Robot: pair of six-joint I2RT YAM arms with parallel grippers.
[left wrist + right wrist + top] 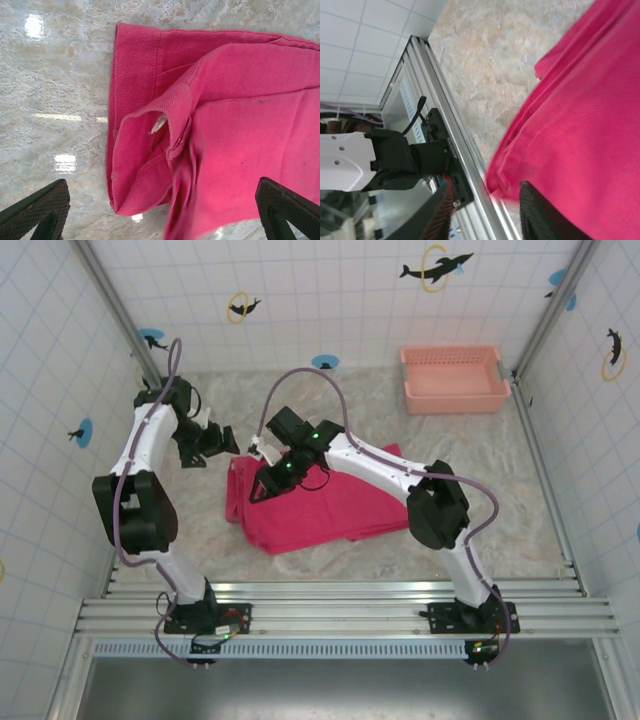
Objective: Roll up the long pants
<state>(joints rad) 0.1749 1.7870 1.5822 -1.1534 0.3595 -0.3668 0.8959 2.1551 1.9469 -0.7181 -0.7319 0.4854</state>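
While the left gripper (228, 440) hovers spread just beside their left end, the pants (330, 508) lie folded mid-table (500, 490), long axis left to right; the right gripper (262, 487) straddles that end's edge, fingers apart.

Open surface (500, 500) lies right of and beyond the pants (330, 515). The basket (455, 400) fills the far right corner, and the right arm (375, 462) stretches over the pants.

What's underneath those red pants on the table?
The pants lie folded in layers on the marbled table, which shows all round them. Whatever sits beneath the cloth is covered and cannot be seen.
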